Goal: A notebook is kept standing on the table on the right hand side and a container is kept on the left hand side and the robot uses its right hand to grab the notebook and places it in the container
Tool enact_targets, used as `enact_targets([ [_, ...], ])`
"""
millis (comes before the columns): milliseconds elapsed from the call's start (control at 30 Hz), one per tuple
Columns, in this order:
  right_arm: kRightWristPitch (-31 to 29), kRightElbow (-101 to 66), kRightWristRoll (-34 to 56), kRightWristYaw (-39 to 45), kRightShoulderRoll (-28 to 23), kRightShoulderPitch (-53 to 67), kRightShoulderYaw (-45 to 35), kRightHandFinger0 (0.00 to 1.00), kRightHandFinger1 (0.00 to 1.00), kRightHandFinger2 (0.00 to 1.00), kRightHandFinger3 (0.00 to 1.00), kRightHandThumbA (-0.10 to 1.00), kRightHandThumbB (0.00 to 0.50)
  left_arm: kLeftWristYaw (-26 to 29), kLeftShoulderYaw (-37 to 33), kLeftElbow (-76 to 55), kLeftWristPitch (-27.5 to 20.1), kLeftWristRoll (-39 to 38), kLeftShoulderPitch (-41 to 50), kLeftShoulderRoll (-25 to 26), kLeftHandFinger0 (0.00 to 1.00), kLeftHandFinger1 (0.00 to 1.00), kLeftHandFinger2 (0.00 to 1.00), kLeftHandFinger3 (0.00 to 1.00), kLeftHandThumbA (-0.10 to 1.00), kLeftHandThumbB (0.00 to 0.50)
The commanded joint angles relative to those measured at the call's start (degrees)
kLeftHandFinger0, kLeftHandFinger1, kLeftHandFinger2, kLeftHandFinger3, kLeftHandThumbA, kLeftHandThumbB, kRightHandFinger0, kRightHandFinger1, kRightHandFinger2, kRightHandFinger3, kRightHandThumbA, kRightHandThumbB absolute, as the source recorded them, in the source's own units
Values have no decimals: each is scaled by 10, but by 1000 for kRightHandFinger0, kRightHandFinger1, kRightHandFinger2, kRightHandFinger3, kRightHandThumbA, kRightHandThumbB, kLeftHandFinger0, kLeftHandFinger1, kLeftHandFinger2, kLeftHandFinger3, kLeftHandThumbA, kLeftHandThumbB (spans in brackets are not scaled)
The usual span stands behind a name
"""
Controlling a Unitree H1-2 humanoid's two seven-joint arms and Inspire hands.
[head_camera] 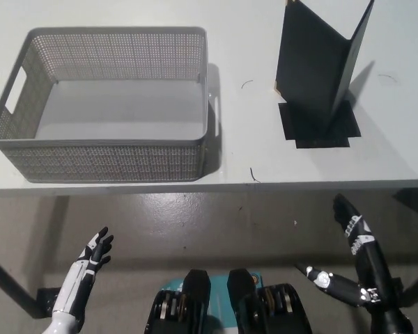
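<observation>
Right hand (355, 261), five o'clock, fingers spread, empty; left hand (94, 254) resting, released, seven o'clock. Notebook (320, 59) upright at one o'clock; container (104, 104) at eleven. We risk toppling it with a glancing grab

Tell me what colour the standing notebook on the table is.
The upright, partly opened notebook is black, standing on a black patch; the head view shows it best.

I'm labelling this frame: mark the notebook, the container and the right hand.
notebook (313, 62), head view, on its dark front cover.
container (111, 161), head view, on its near mesh wall.
right hand (359, 240), head view, on the middle of the hand.
</observation>
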Motion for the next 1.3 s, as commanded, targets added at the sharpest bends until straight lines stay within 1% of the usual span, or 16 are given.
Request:
enact_targets([
  [0, -3, -122, 5, -12, 11, 8, -13, 1000, 1000, 1000, 1000, 1000, 319, -8, -2, -23, -13, -1, -8, 3, 1000, 1000, 1000, 1000, 1000, 202],
  [67, 26, -160, 4, -19, 14, -10, -23, 1000, 1000, 1000, 1000, 1000, 362, -9, -2, -21, -9, 0, -8, 3, 1000, 1000, 1000, 1000, 1000, 223],
  [100, 32, -163, -3, -24, 14, -25, -30, 1000, 1000, 1000, 1000, 1000, 365, -10, -1, -18, -12, -4, -7, 2, 1000, 1000, 1000, 1000, 1000, 215],
  [167, 55, -164, -12, -33, 16, -57, -44, 1000, 1000, 1000, 1000, 1000, 407, -10, -1, -15, -14, -3, -8, 2, 1000, 1000, 1000, 1000, 1000, 205],
  [300, 72, -117, 5, -38, 8, -138, -73, 1000, 1000, 1000, 1000, 1000, 402, -10, -1, -14, -18, -7, -3, -3, 1000, 1000, 1000, 1000, 1000, 174],
  [433, 94, -50, -6, -48, -1, -213, -95, 1000, 1000, 1000, 1000, 1000, 424, -15, -2, -15, -19, -9, 3, -4, 1000, 1000, 1000, 1000, 1000, 195],
  [500, 96, -5, -13, -56, -7, -253, -104, 1000, 1000, 1000, 1000, 1000, 414, -15, -4, -16, -16, -2, 3, -1, 1000, 1000, 1000, 1000, 1000, 194],
  [567, 92, 53, -8, -63, -12, -297, -113, 1000, 1000, 1000, 1000, 1000, 426, -15, -4, -15, -17, 0, 3, -1, 1000, 1000, 1000, 1000, 1000, 185],
  [700, 88, 135, 18, -57, -16, -352, -125, 1000, 1000, 1000, 1000, 1000, 395, -16, -5, -17, -20, 1, 12, 0, 1000, 1000, 1000, 1000, 1000, 169],
  [900, 96, 272, -9, -82, -24, -435, -124, 1000, 1000, 1000, 1000, 1000, 456, -19, -4, -13, -22, -5, 13, -1, 1000, 1000, 1000, 1000, 1000, 156],
  [933, 89, 305, -13, -87, -25, -452, -121, 1000, 1000, 1000, 1000, 1000, 457, -19, -3, -15, -20, -5, 15, -2, 1000, 1000, 1000, 1000, 1000, 178],
  [1000, 81, 355, -9, -88, -27, -476, -122, 1000, 1000, 1000, 1000, 1000, 448, -18, -3, -16, -16, -5, 15, -2, 1000, 1000, 1000, 1000, 1000, 186],
  [1033, 86, 395, 2, -87, -26, -497, -127, 1000, 1000, 1000, 1000, 1000, 473, -17, -2, -14, -19, -5, 15, -3, 1000, 1000, 1000, 1000, 1000, 188],
  [1100, 78, 435, 16, -87, -23, -517, -134, 1000, 1000, 1000, 1000, 1000, 459, -16, -1, -14, -20, -6, 16, -5, 1000, 1000, 1000, 1000, 1000, 179],
  [1200, 58, 524, 25, -84, -22, -559, -137, 1000, 1000, 1000, 1000, 1000, 480, -19, -3, -16, -17, -5, 19, -4, 1000, 1000, 1000, 1000, 1000, 179],
  [1267, 38, 592, 30, -79, -22, -591, -139, 1000, 1000, 1000, 1000, 1000, 481, -21, -4, -23, -11, -4, 23, -2, 1000, 1000, 1000, 1000, 1000, 162],
])
